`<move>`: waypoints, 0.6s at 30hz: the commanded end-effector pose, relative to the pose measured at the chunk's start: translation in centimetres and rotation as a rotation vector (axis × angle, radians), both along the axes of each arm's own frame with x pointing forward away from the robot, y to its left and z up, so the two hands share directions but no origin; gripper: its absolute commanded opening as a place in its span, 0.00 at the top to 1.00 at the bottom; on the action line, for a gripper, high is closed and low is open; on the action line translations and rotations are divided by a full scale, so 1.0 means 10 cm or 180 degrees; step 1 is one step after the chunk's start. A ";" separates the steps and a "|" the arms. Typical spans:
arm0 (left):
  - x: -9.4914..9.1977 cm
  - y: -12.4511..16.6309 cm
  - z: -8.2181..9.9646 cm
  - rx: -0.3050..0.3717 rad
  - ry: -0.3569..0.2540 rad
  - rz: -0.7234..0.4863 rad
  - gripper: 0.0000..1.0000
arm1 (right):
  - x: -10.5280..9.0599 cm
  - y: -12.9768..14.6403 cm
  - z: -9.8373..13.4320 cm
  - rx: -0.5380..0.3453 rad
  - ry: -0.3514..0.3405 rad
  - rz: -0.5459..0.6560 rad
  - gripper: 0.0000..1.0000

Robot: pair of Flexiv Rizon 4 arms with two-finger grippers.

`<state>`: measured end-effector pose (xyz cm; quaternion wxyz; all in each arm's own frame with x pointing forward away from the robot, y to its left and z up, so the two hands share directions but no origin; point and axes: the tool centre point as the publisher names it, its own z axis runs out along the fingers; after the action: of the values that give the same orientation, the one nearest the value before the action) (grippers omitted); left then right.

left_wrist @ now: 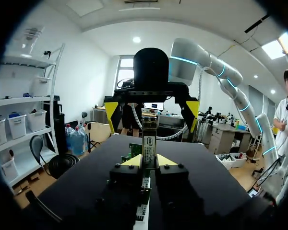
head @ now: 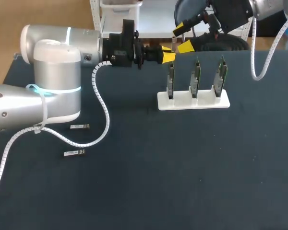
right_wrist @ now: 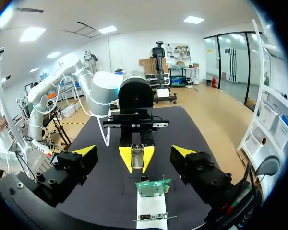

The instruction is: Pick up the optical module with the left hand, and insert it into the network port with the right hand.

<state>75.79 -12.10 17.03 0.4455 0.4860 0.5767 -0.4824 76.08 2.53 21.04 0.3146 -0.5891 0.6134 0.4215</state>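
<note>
My left gripper (head: 167, 53) is shut on a small silver optical module (left_wrist: 149, 145), which stands up between its yellow tips (left_wrist: 133, 161). It hangs above the back of the table, just behind the left-most board of the rack. My right gripper (head: 182, 37) faces it from the far side, open wide, its yellow tips (right_wrist: 88, 150) well apart on either side of the module (right_wrist: 137, 155) and not touching it. Below them stands a white rack (head: 193, 100) with three upright green network-port boards (head: 196, 76). The nearest board (right_wrist: 152, 188) shows under my right gripper.
Two spare modules (head: 79, 126) (head: 74, 153) lie on the dark table mat (head: 182, 163) at the left, under my left arm's white cable. My left arm's big elbow (head: 55, 81) fills the left side. The rack is the only other thing standing on the mat.
</note>
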 end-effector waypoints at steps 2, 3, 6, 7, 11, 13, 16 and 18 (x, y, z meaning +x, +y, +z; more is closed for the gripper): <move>-0.01 0.00 0.00 0.0004 0.0000 0.0011 1.00 | 0.02 0.05 0.00 -0.0012 -0.0013 0.0013 0.00; -0.01 0.00 0.00 0.0004 0.0000 0.0011 1.00 | 0.02 0.05 0.00 -0.0016 -0.0016 0.0014 0.00; -0.01 0.00 0.00 0.0004 0.0000 0.0011 1.00 | 0.00 0.06 -0.01 -0.0037 -0.0019 0.0019 0.00; -0.01 0.00 0.00 0.0004 0.0000 0.0011 1.00 | 0.00 0.07 -0.02 -0.0039 -0.0018 0.0021 0.00; -0.01 0.00 0.00 0.0004 0.0000 0.0011 1.00 | -0.01 0.08 -0.03 -0.0045 -0.0008 0.0023 0.00; -0.01 0.00 0.00 0.0004 0.0000 0.0011 1.00 | -0.02 0.08 -0.03 -0.0046 -0.0006 0.0024 0.00; -0.01 0.00 0.00 0.0004 0.0000 0.0011 1.00 | -0.01 0.09 -0.02 -0.0054 -0.0012 -0.0012 0.00; -0.01 0.00 0.00 0.0004 0.0000 0.0011 1.00 | -0.01 0.09 -0.03 -0.0063 -0.0017 -0.0033 0.00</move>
<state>75.79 -12.10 17.03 0.4455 0.4860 0.5767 -0.4824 76.25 3.30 20.78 0.3107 -0.5914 0.6175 0.4152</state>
